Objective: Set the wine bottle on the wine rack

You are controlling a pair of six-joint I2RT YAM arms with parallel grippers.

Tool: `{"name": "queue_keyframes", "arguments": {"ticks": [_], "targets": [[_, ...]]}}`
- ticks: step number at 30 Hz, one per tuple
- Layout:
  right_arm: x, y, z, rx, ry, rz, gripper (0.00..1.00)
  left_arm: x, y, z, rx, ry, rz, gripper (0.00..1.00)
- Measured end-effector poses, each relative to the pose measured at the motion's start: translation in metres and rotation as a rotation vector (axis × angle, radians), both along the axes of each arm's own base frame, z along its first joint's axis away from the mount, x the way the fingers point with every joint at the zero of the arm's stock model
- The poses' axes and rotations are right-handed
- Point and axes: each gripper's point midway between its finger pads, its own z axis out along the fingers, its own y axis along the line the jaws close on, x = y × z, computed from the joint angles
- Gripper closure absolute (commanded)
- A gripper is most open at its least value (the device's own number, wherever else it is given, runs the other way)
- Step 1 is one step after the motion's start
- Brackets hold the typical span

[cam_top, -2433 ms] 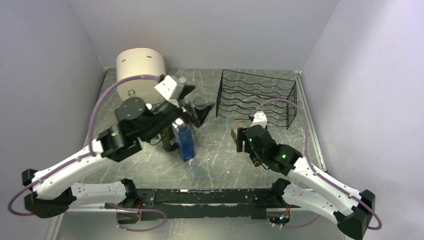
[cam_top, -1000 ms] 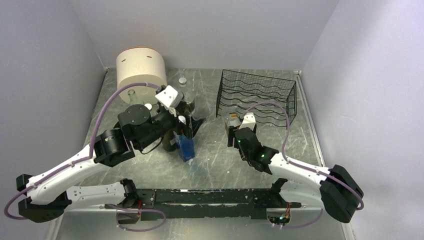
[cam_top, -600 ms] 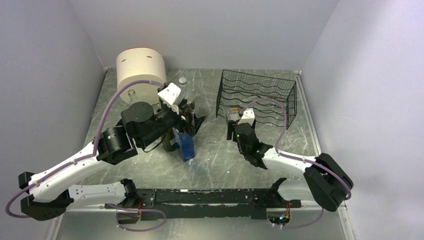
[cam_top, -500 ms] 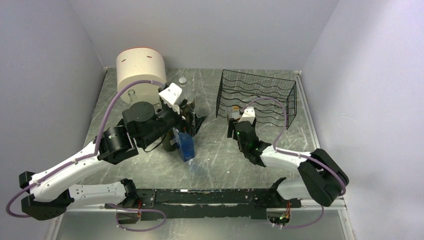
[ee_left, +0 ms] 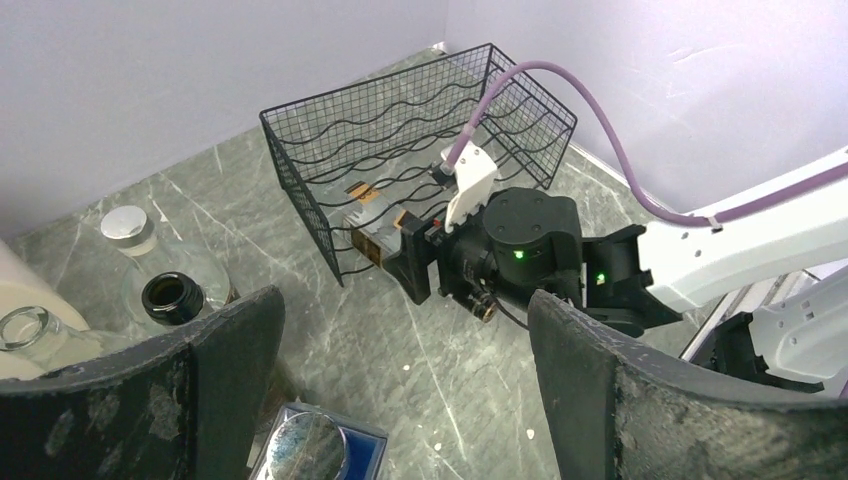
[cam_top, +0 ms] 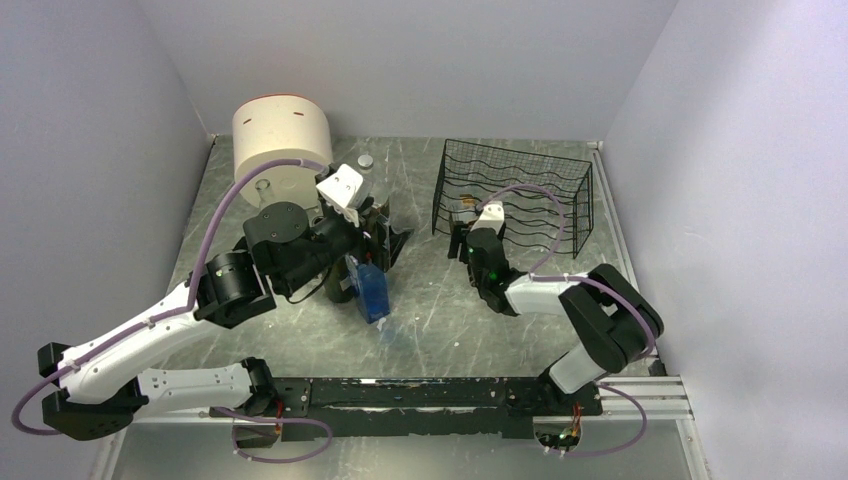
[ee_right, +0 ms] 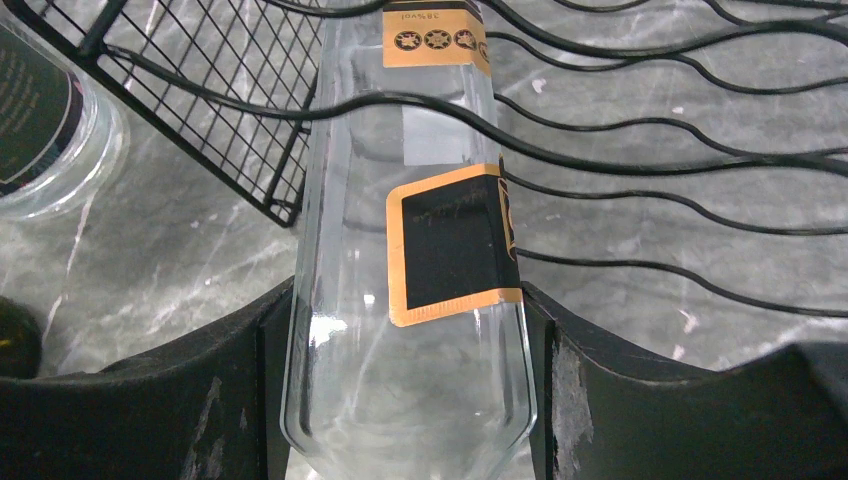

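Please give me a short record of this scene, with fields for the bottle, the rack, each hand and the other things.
wine bottle: clear, orange-and-black label, lying partly inside the rack, under a wavy wire
wine rack: black wire, at the far right
right hand: closed on the bottle's near end
left hand: open, empty, above the blue bottle
other things: cream container, dark bottle
task state: bottle not yet released

Grey marbled table point(cam_top: 440, 315). Back left: cream container point(cam_top: 282, 135). Back right: wire rack point(cam_top: 452, 190). Centre-left cluster, upright: blue bottle point(cam_top: 370, 292), dark bottle point(ee_left: 166, 292), clear capped bottle point(ee_left: 128, 225).
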Motion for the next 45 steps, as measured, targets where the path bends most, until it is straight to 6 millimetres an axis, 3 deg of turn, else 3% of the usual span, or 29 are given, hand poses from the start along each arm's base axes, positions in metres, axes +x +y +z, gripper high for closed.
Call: {"name": "queue_keyframes", "arguments": {"ticks": [13, 19, 26, 35, 38, 45], "targets": [[0.031, 0.009, -0.001, 0.045, -0.05, -0.085, 0.98, -0.004, 0.018, 0.002, -0.008, -0.021, 0.025, 0.04], [0.043, 0.014, -0.003, 0.078, -0.079, -0.108, 0.8, -0.002, 0.016, -0.001, 0.002, -0.02, 0.03, 0.04], [0.057, 0.022, -0.005, 0.105, -0.094, -0.133, 0.42, 0.002, 0.011, -0.009, 0.026, -0.009, 0.035, 0.04], [0.06, 0.024, -0.004, 0.124, -0.1, -0.145, 0.13, 0.002, 0.012, -0.008, 0.026, -0.009, 0.04, 0.04], [0.061, 0.026, 0.001, 0.137, -0.114, -0.136, 0.08, 0.002, 0.013, -0.008, 0.026, -0.01, 0.041, 0.04], [0.058, 0.029, 0.018, 0.16, -0.131, -0.114, 0.07, 0.003, 0.013, -0.009, 0.028, -0.009, 0.044, 0.04]]}}
